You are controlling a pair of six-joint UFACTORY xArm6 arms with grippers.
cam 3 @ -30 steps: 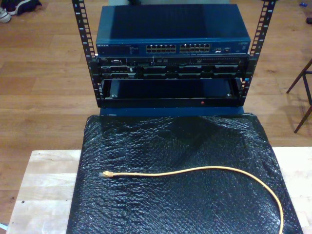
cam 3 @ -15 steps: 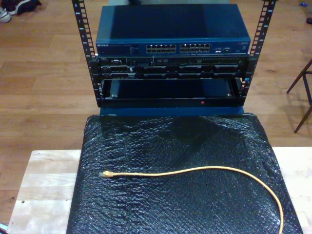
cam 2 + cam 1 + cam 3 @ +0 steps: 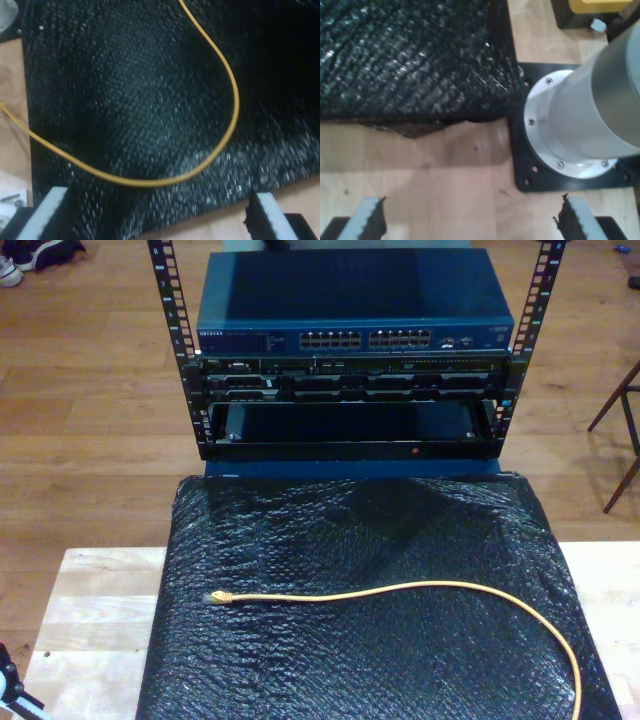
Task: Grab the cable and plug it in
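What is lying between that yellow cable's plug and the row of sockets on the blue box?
Nothing visible blocks it. The cable lies loose on the black bubble wrap, its plug toward the exterior view's left. Between it and the switch lie just bare wrap and the rack's front edge.

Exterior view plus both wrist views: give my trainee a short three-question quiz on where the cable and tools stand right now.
1. True or false: the cable is already plugged into the blue switch.
2. Which surface does the cable's plug lie on? A) bare wood B) black bubble wrap C) the floor
3. Fill in: my second tool is ____ above a loop of the cable.

Key: 1. False: the plug lies on the wrap, toward the exterior view's left. 2. B. 3. open, holding nothing. My first tool is open too, over the wooden table.
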